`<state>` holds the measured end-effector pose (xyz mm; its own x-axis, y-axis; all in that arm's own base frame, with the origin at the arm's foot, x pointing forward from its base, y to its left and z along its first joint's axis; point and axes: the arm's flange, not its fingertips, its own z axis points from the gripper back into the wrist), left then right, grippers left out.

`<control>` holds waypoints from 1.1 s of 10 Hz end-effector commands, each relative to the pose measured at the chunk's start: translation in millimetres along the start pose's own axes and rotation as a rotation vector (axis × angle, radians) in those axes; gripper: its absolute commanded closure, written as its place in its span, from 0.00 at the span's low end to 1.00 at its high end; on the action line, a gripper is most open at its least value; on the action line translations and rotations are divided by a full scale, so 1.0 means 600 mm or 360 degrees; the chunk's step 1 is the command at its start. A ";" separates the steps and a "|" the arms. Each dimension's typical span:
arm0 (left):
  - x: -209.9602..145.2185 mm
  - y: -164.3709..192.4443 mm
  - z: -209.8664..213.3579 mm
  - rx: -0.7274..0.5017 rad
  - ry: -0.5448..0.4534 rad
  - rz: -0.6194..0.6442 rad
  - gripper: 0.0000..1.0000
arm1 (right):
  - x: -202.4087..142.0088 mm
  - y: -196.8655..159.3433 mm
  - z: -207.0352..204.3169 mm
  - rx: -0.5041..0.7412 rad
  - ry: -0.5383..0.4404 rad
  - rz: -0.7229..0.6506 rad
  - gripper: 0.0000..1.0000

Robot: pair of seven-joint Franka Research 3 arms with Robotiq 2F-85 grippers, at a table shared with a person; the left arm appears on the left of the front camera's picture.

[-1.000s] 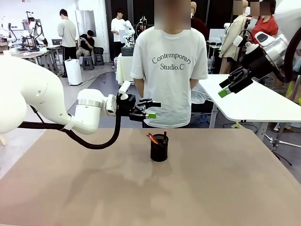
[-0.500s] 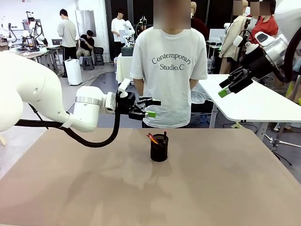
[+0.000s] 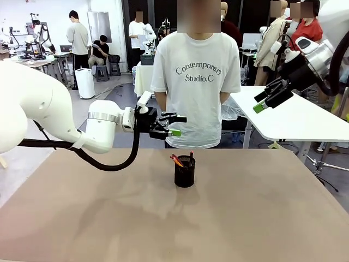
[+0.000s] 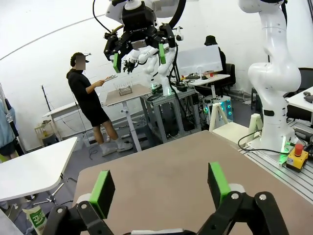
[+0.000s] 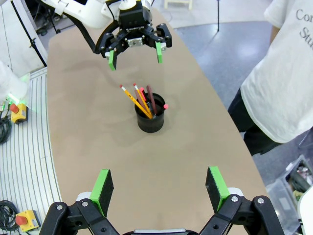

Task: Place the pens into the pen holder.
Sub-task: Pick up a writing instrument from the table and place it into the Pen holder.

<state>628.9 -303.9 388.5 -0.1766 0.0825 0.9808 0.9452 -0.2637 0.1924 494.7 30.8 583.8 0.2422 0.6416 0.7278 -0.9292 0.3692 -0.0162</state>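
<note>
Pens [image 5: 143, 102] stand in the holder [image 5: 150, 119], I note. Left gripper [image 3: 173, 125] above-left of holder, right gripper [image 3: 267, 100] high right: both spread wide, empty.

The left arm is reaching in level, its left gripper [image 3: 170, 125] hanging wide apart and empty — the right gripper [image 3: 268, 98] is hovering high, angled downward, likewise spread.
</note>
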 end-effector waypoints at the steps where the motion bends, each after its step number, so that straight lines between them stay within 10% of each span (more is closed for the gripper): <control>1: 0.000 0.000 0.000 0.0000 0.0000 0.0000 0.00 | 0.002 0.002 -0.002 -0.0021 0.0004 -0.0007 0.00; 11: 0.188 -0.085 0.102 -0.0072 0.0830 0.0136 0.00 | 0.002 0.002 -0.002 -0.0021 0.0004 -0.0007 0.00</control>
<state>586.3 -229.3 485.4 -0.2466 -0.3765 0.8930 0.9417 -0.3107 0.1291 494.7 30.8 583.7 0.2425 0.6416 0.7277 -0.9292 0.3693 -0.0159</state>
